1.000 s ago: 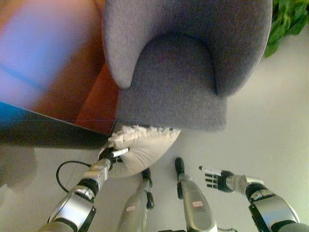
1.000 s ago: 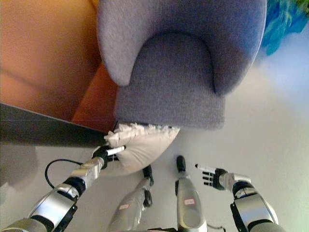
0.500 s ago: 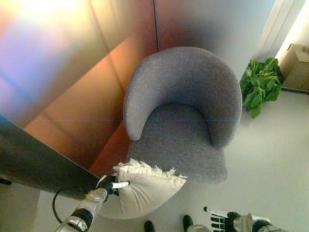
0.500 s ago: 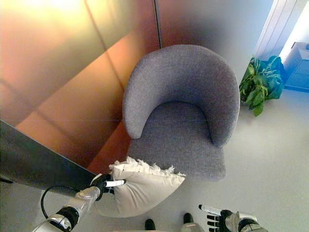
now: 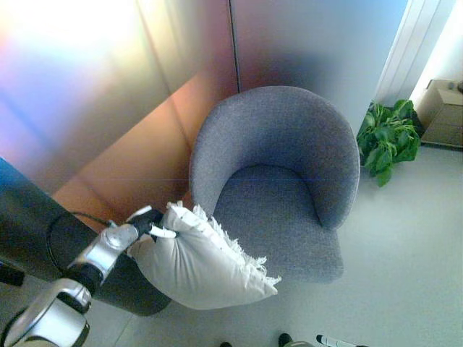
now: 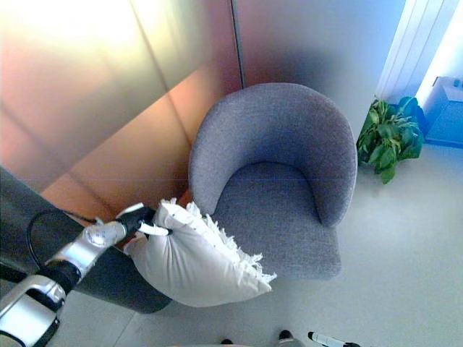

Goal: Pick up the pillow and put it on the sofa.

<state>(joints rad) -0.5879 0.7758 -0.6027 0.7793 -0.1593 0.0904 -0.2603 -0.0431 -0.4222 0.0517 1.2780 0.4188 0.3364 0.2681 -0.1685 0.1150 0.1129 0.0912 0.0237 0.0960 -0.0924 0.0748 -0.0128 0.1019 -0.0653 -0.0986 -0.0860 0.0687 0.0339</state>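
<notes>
A white pillow (image 5: 201, 266) with a fringed edge hangs in the air in front of the grey armchair (image 5: 278, 181), low and to its left. My left hand (image 5: 148, 224) is shut on the pillow's upper left corner, fingers curled round the cloth. The pillow is clear of the seat cushion (image 6: 278, 224) and overlaps the chair's front left corner in the view. Only a white fingertip of my right hand (image 6: 327, 339) shows at the bottom edge, pointing left.
A dark rounded piece of furniture (image 5: 43, 246) stands at the left, under my left arm. A wood-toned wall panel (image 5: 130, 130) runs behind the chair. A green potted plant (image 5: 387, 137) sits at the right, with pale floor (image 5: 405, 275) in front.
The camera has tipped up, so the whole picture shifted. My left hand has raised the pillow from low by the chair's front to seat height. The right hand is now almost out of view.
</notes>
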